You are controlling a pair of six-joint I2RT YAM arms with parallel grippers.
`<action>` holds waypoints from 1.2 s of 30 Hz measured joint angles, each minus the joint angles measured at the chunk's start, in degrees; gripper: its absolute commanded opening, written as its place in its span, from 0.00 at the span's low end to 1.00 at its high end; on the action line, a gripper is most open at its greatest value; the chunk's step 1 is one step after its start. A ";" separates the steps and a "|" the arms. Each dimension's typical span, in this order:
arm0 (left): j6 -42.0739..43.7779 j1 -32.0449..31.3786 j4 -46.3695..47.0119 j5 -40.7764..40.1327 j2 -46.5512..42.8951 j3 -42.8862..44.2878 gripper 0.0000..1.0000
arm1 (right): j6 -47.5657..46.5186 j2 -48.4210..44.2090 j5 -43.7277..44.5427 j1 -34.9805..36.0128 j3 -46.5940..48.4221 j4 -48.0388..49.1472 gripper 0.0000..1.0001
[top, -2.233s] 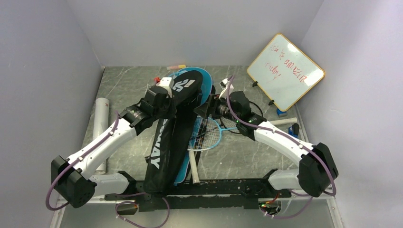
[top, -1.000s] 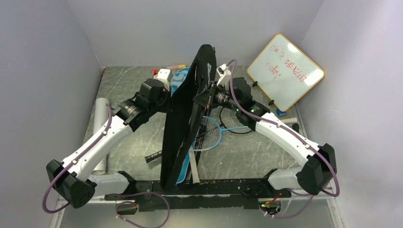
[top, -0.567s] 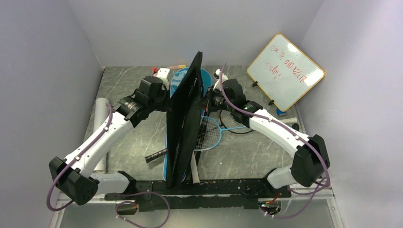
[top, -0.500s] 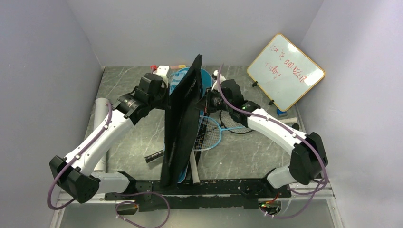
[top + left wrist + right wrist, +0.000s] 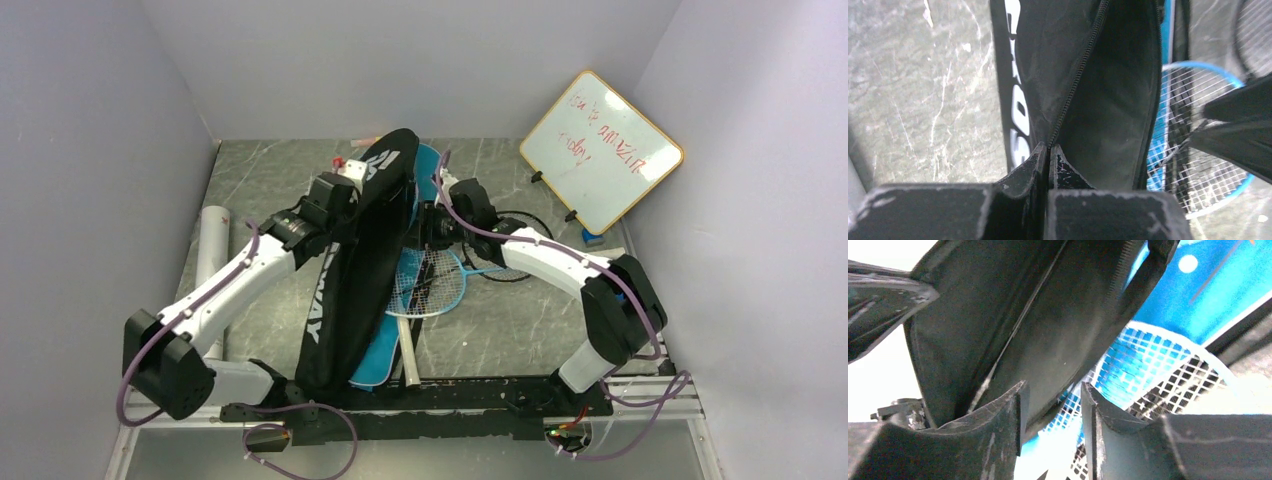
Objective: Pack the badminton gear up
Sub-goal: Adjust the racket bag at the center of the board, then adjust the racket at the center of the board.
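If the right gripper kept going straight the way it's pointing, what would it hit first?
Most likely the black bag. Its dark flap fills the view just ahead of the open right gripper. The blue racket lies behind the bag. Depth is hard to judge from the wrist view, so this is a best guess.

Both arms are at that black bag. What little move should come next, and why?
Probably the right gripper should open fully and back away from the black bag: its jaws stand open beside it, while the left gripper pinches the zipper edge.
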 measured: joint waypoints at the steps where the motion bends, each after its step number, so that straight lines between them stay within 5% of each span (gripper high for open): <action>1: 0.50 0.00 0.22 -0.11 0.68 -1.33 0.05 | -0.07 -0.13 0.04 -0.11 -0.59 -0.02 0.51; 7: 3.80 0.00 3.10 -2.95 2.23 -5.49 0.05 | 0.96 -5.79 4.70 -1.75 -8.41 -2.51 0.72; 18: 7.50 0.00 7.37 -15.37 -2.10 -7.10 0.05 | 8.09 -23.39 17.11 -2.21 -24.20 -6.62 0.72; 22: 7.98 0.00 8.04 -17.42 -2.10 -7.08 0.05 | 11.67 -26.27 18.08 -2.23 -31.15 -4.24 0.84; 36: 17.73 0.00 16.00 -24.96 -3.02 -5.88 0.05 | 25.94 -15.72 17.94 -2.21 -35.52 10.45 0.63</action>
